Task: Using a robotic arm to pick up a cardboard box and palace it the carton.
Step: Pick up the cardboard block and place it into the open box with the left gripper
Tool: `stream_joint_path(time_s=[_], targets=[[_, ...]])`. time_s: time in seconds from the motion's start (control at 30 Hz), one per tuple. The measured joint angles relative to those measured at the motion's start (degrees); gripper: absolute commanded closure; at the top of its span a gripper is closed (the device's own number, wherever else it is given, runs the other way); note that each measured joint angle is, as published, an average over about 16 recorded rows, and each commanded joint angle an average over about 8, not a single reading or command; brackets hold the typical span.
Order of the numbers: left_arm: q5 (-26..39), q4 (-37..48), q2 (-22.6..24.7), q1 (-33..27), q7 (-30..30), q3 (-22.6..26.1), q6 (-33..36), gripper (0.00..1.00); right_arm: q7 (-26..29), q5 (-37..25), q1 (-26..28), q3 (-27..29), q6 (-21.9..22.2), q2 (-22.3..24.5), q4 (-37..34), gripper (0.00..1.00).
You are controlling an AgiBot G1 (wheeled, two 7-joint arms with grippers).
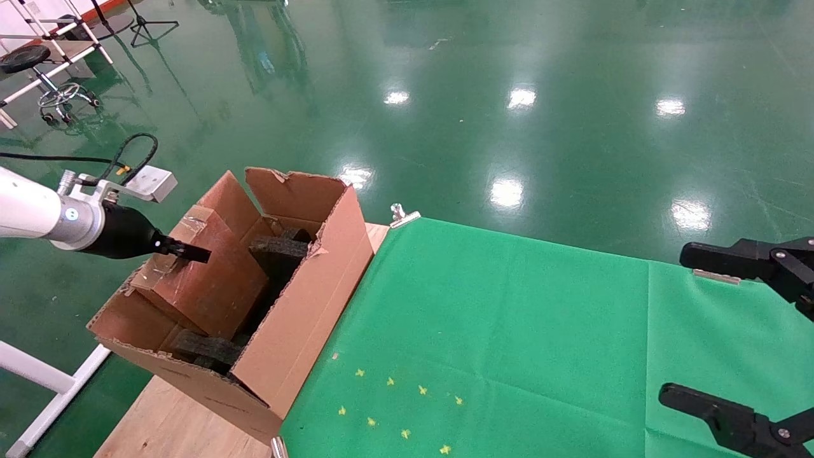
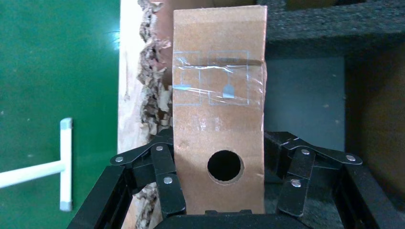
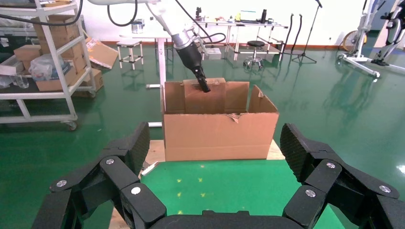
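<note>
Most of the task looks done: the box is already partly down inside the carton, standing between the black foam blocks, but its taped upper end rises above the carton's side flaps. What seems left is to lower it the rest of the way, let go, and pull the arm clear.

The left claw reaches in from the carton's outer side and is clenched on the box's narrow end; the left wrist view shows its black fingers pressed against both long edges of the box, on either side of the round hole in that face. Clear tape crosses the face farther along.

The carton sits at the left edge of the surface, partly on bare wood beside the green cloth, flaps upright and one edge ragged. Inside it are the foam blocks, one at the far end and one at the near end, with the box between them. How deep the slot goes cannot be seen.

The right claw hangs released over the right side of the surface, idle, well apart from the carton.
</note>
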Motion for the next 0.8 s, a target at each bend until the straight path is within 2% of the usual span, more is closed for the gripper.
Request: stream_joint_path(time_s=[0.4, 0.8], targets=[[2.45, 0.90, 2.51, 1.32, -3.49, 1.71, -2.06, 1.00, 0.00, 0.00, 0.00, 0.00, 0.00, 0.00, 0.00, 0.00], [3.03, -1.78, 2.99, -0.65, -1.22, 2.07, -2.93, 1.00, 0.00, 0.00, 0.00, -0.01, 0.00, 0.00, 0.00, 0.00]])
